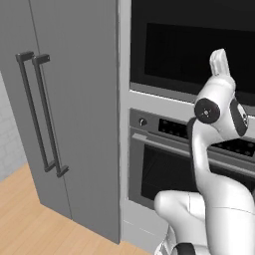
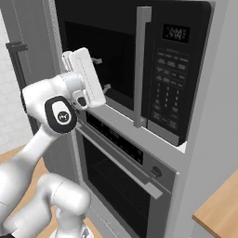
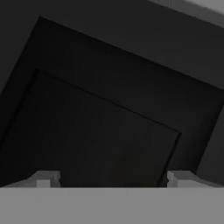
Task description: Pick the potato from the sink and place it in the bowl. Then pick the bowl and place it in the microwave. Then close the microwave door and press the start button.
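up at the microwave (image 2: 139, 69), my pincer (image 3: 113, 177) faces the microwave door (image 2: 104, 60) from just in front of it. hand view: the two fingertips (image 3: 46, 178) sit wide apart at the bottom corners, nothing between them, so the pincer is spread and not gripping anything. past the tips is the door's dark glass window inside its frame, seen tilted. can't tell whether the tips touch the glass.

right base view: my hand is a white block in front of the lower left part of the door, the fingers pointing at the glass. door looks shut flush with the black front. a grey vertical handle (image 2: 141, 65) runs down its right edge, and right of that is the control panel (image 2: 168, 88) with a small display on top and rows of buttons below. my hand is left of the handle, well apart from the panel.

below the microwave is the oven (image 2: 121, 181) with a knob (image 2: 155, 173) and a bar handle across its dark glass door. left base view: tall grey cupboard doors (image 1: 64, 109) with long dark handles stand left of the oven stack, wooden floor (image 1: 30, 219) beneath. a wooden table (image 2: 218, 207) corner shows at the lower right of the right base view.
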{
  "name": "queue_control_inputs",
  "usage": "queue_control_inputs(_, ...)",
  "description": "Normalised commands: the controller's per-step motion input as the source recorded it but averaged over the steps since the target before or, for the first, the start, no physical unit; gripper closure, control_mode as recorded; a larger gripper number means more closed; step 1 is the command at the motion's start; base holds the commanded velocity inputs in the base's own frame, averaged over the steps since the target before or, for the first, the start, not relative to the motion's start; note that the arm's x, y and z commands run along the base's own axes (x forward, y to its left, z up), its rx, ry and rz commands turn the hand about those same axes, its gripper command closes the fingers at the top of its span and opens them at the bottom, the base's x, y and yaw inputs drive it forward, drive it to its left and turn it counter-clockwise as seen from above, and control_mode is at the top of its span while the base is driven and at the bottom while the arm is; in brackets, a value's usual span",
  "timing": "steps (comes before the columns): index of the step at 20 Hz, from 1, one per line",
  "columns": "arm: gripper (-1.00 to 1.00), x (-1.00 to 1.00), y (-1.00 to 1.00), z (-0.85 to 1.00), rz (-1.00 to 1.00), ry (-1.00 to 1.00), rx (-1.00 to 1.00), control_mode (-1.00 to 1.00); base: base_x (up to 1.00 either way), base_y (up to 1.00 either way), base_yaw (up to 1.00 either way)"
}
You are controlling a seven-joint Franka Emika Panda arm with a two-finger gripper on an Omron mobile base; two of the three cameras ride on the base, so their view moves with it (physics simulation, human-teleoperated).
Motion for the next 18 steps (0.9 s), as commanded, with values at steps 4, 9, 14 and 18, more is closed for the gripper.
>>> queue_control_inputs(4, -1.00, -0.73, 0.27, 0.31, 0.00, 0.29, -0.26, -1.00, 0.00, 0.00, 0.00)
queue_control_inputs(9, -1.00, -0.67, 0.00, 0.35, 0.04, 0.48, -0.43, -1.00, 0.00, 0.00, 0.00)
queue_control_inputs(14, -1.00, -0.61, 0.10, 0.20, 0.03, 0.65, -0.49, -1.00, 0.00, 0.00, 0.00)
queue_control_inputs(18, -1.00, -0.81, 0.12, 0.00, 0.00, 0.34, -0.33, -1.00, 0.00, 0.00, 0.00)
